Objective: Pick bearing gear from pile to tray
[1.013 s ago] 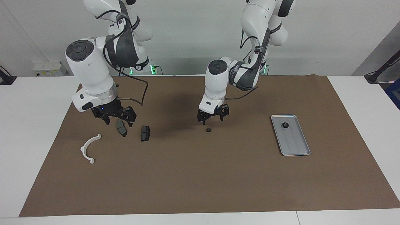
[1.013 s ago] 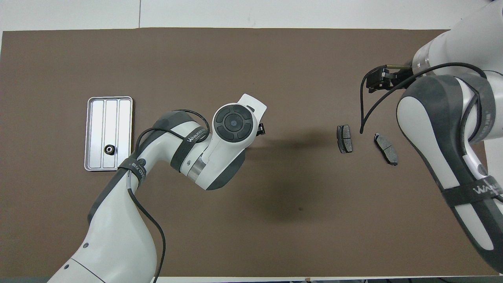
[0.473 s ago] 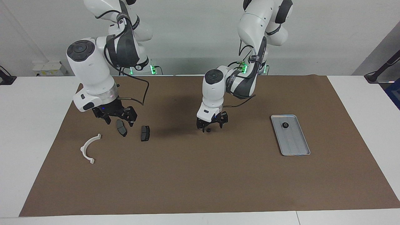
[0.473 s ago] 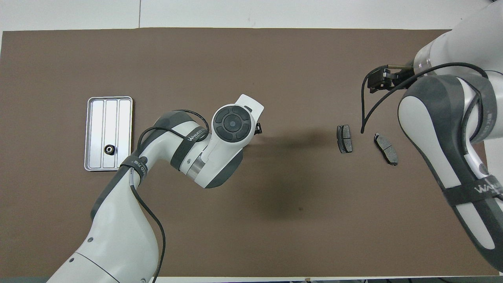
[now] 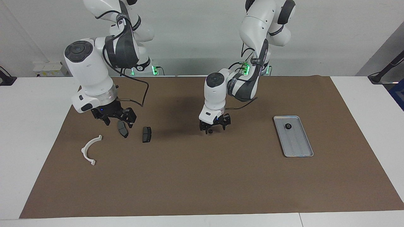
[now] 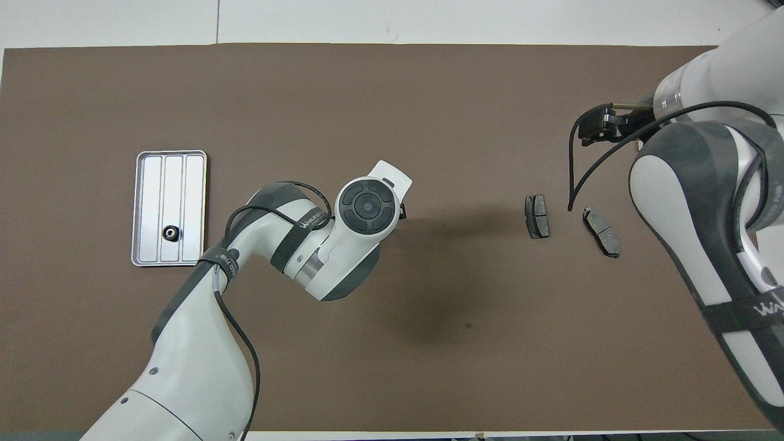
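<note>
Both jaws gape: left gripper (image 5: 213, 127) straddles a gear (image 5: 209, 130); right gripper (image 5: 114, 119) holds nothing.

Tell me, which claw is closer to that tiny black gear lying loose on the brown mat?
The left claw: open, it sits low right around the gear. The right claw waits high over the mat at the right arm's end.

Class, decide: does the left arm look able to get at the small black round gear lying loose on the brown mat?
Probably yes. The left gripper, open, is low right over the small black round gear on the brown mat, and nothing lies between them.
</note>
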You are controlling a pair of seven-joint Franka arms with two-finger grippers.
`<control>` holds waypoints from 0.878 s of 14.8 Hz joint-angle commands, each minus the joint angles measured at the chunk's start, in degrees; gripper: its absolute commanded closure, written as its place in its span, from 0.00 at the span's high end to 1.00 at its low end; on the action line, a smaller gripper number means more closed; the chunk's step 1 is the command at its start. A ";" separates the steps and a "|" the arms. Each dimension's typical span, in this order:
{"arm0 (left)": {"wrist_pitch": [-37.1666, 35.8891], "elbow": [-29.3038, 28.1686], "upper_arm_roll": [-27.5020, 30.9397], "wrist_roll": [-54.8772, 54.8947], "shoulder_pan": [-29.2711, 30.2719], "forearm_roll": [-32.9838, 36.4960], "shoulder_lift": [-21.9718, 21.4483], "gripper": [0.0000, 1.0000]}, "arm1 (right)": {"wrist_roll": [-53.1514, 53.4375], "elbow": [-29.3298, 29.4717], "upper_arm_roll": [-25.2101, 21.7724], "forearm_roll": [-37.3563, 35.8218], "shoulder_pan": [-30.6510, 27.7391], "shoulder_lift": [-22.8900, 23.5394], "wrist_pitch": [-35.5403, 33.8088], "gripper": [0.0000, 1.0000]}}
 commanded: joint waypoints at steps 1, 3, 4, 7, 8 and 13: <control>1.58 -1.91 0.68 -1.06 -0.93 1.31 -0.95 1.00 | -7.05 -6.52 0.19 0.59 -0.40 -7.53 -0.32 1.00; 1.58 -2.00 0.68 -1.06 -0.93 1.31 -0.95 1.00 | -10.58 -7.85 0.11 0.59 -0.40 -10.61 -0.32 1.00; 1.58 -2.00 0.68 -1.15 -1.02 1.31 -0.95 1.00 | -11.12 -8.38 0.11 0.59 -0.31 -12.10 -0.49 1.00; 1.76 -2.08 0.68 -1.15 -1.46 1.31 -1.04 1.00 | -11.21 -8.82 0.11 0.59 -0.22 -16.32 -3.30 1.00; 2.19 -2.35 0.68 -1.24 -1.46 1.31 -1.04 1.00 | -11.47 -8.82 0.19 0.67 -0.22 -17.47 -4.53 1.00; 2.90 -2.79 0.68 -1.24 -1.55 1.22 -1.13 1.00 | -16.65 -6.63 -1.29 2.61 -0.48 -18.18 -15.59 1.00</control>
